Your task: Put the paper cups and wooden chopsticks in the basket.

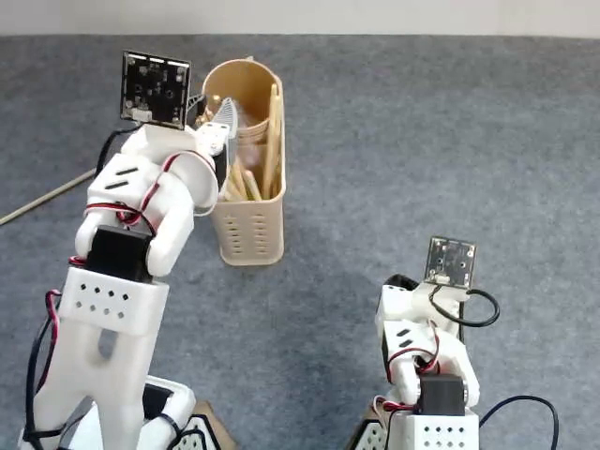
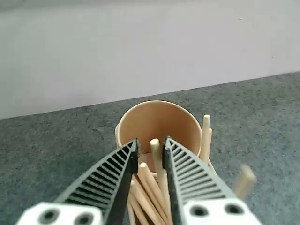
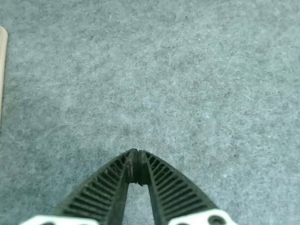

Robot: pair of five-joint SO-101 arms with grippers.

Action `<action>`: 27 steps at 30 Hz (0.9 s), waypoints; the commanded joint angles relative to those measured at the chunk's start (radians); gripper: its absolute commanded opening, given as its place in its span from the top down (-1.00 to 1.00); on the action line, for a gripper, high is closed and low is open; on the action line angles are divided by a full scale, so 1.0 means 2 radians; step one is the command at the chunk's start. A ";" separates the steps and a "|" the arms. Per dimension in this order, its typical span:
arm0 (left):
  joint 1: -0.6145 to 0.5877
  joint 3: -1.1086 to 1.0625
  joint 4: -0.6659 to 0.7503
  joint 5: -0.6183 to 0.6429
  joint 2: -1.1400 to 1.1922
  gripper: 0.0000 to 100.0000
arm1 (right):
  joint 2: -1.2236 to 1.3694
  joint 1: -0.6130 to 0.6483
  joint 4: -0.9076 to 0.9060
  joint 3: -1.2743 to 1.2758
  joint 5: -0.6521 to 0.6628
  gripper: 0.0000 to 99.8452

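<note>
High view, tan slotted plastic basket [image 1: 248,239] upright on grey felt-like carpet [image 1: 422,141], paper cup [image 1: 251,131] and round wooden chopsticks [image 2: 146,183] standing inside it, left gripper [image 2: 151,143] above them, ribbed black fingers [image 2: 117,168] slightly apart, one chopstick tip between, right gripper [image 3: 138,161] pinched together over carpet.

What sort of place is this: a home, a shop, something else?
Probably a robotics lab or test bench. The left arm and right arm stand on a grey felt-covered table with a pale wall behind, and the basket of wooden chopsticks looks like a practice prop.
</note>
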State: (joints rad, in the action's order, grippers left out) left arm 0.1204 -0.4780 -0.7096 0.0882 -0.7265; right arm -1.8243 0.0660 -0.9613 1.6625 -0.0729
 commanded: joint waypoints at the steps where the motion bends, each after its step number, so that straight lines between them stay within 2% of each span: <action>1: -0.032 0.016 0.009 0.003 -0.014 0.75 | 0.000 -0.005 0.001 0.080 0.005 0.99; 6: -0.184 0.030 0.011 -0.007 -0.004 0.75 | 0.000 -0.005 0.001 0.080 0.005 0.99; 11: -0.323 0.024 0.012 -0.135 0.070 0.75 | 0.000 -0.005 0.001 0.080 0.005 0.99; 16: -0.431 0.061 0.064 -0.215 0.212 0.75 | 0.000 -0.005 0.001 0.080 0.005 0.99; 20: -0.462 0.148 0.028 -0.299 0.336 0.69 | 0.000 -0.005 0.001 0.080 0.005 0.99; 23: -0.461 0.221 -0.051 -0.395 0.419 0.58 | 0.000 -0.005 0.001 0.080 0.005 0.99; 25: -0.461 0.271 -0.104 -0.466 0.467 0.60 | 0.000 -0.005 0.001 0.080 0.005 0.99; 27: -0.462 0.324 -0.144 -0.507 0.507 0.63 | 0.000 -0.005 0.001 0.080 0.005 0.99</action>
State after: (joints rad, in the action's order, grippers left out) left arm -0.7925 0.0008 -0.8861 -0.7864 0.2079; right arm -1.8243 0.0660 -0.9613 1.6625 -0.0729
